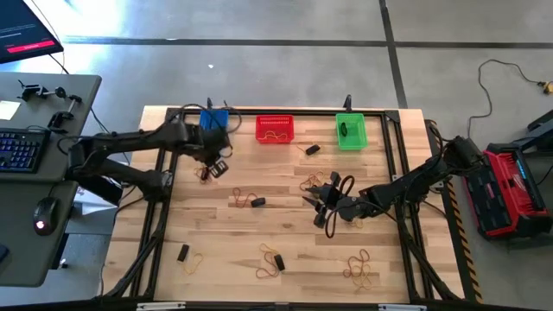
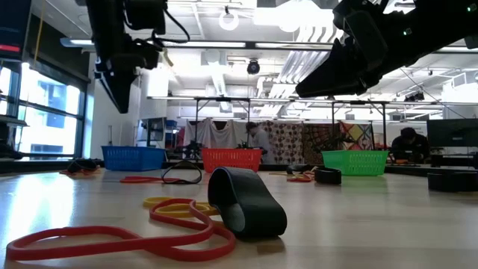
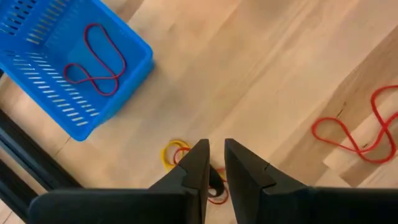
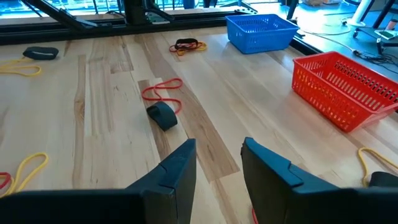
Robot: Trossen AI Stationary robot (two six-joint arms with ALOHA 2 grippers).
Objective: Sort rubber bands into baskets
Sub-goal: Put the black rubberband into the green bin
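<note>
The left gripper (image 3: 215, 163), fingers nearly together, hung over a tangled cluster of yellow, red and dark rubber bands (image 3: 180, 155) near the tabletop's far-left corner, just beside the blue plastic mesh basket (image 3: 127, 68), poised to pinch one.

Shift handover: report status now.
Left claw over small yellow-red-black band cluster by blue mesh basket, nothing gripped. Right claw open mid-table. Path clear.

A grey desk (image 1: 52, 216) stands to the left of the wooden table (image 1: 285, 259), carrying a keyboard (image 1: 19, 149) and a mouse (image 1: 43, 212). A red case (image 1: 510, 186) lies on the floor to the right. A seated person (image 2: 407, 142) is visible in the room beyond the table.
</note>
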